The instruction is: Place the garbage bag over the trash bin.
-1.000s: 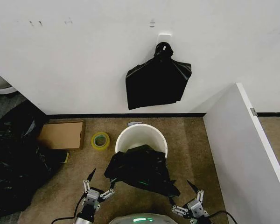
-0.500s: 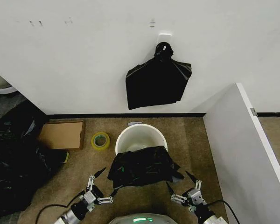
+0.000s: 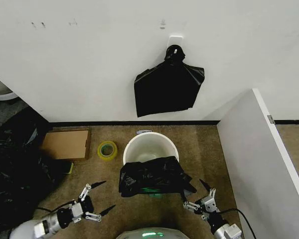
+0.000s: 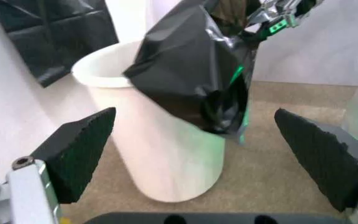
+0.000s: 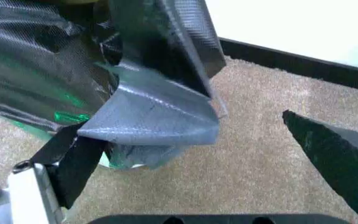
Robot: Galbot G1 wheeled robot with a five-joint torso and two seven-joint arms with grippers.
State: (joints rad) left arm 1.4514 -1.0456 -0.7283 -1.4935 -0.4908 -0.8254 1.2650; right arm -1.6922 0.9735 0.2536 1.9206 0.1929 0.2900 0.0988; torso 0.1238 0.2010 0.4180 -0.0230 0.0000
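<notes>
Bag [image 3: 153, 177] is draped over the near rim of the bin [image 3: 150, 144], so we've got it hanging down the front side while the far half of the opening shows bare cream inside. From our left wrist view the bag [image 4: 195, 70] slumps over the bin's [image 4: 160, 154] edge and down its wall, all glossy and wrinkled.

Our left gripper [image 3: 95, 199] is raised above the carpet [image 3: 114, 219] off to the left, well apart from the bag, fingers spread wide with nothing between them. In its own view both black pads [image 4: 79, 149] stand far apart with the bin between them in the distance.

Our right gripper [image 3: 199, 195] is just beside the bag's lower right corner, fingers also spread. In the right wrist view a fold of the bag [image 5: 154, 116] hangs right over one finger [image 5: 73, 163], but we can't tell if it's touching; the other finger is well off to the side, so nothing is pinched.

Tape roll [image 3: 107, 150] sits left of the bin, with a cardboard box [image 3: 66, 144] further left.
</notes>
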